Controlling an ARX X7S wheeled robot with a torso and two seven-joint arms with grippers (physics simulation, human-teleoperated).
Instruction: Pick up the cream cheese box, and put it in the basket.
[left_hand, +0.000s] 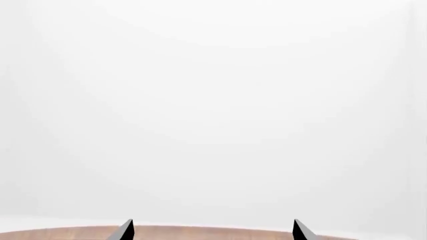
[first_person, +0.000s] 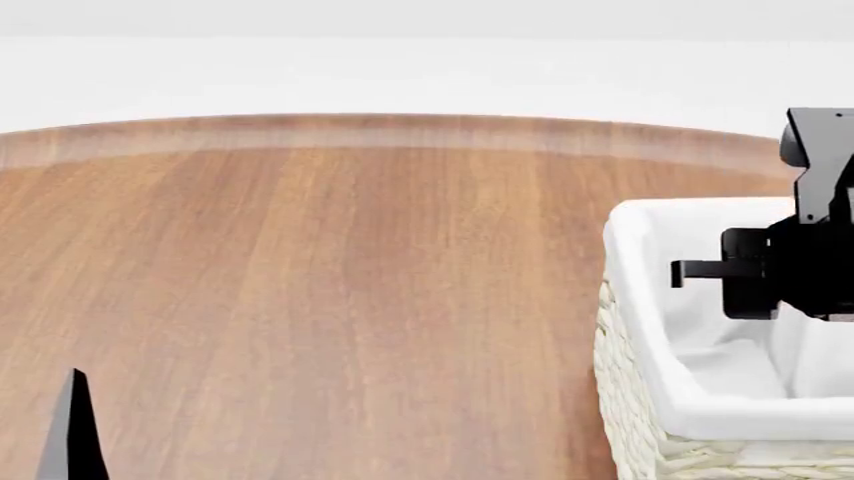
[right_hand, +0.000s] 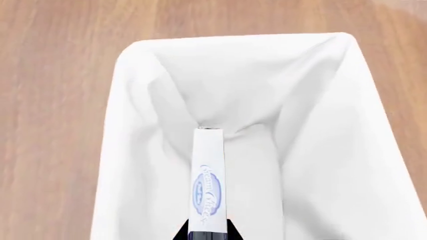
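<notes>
Above the open basket (right_hand: 133, 125), the cream cheese box (right_hand: 208, 185) is held edge-on by the right gripper (right_hand: 203, 235). Only its narrow white side face shows in the right wrist view, bearing blue script lettering and a small blue oval mark; the far end of the box is squared off and sits over the creased middle of the liner. Two dark fingertips (right_hand: 183, 234) appear at either side of the box's near end, clamped against it, so the right jaws are closed on the box.

From the head view the basket (first_person: 641, 330) stands at the right side of the table (first_person: 334, 280): cream woven wicker below, white cloth liner folded over the rim. The right arm's black hardware hangs over the basket's interior; the box itself cannot be made out in that view.

The left gripper (left_hand: 213, 231) shows only as two black finger points well apart, nothing between them; its jaws stand open. One dark tip rises at the near left of the head view.

The table is a smooth wood-grain surface with a curved far edge. Beyond it the room is plain white, featureless in both the head and left wrist views.
</notes>
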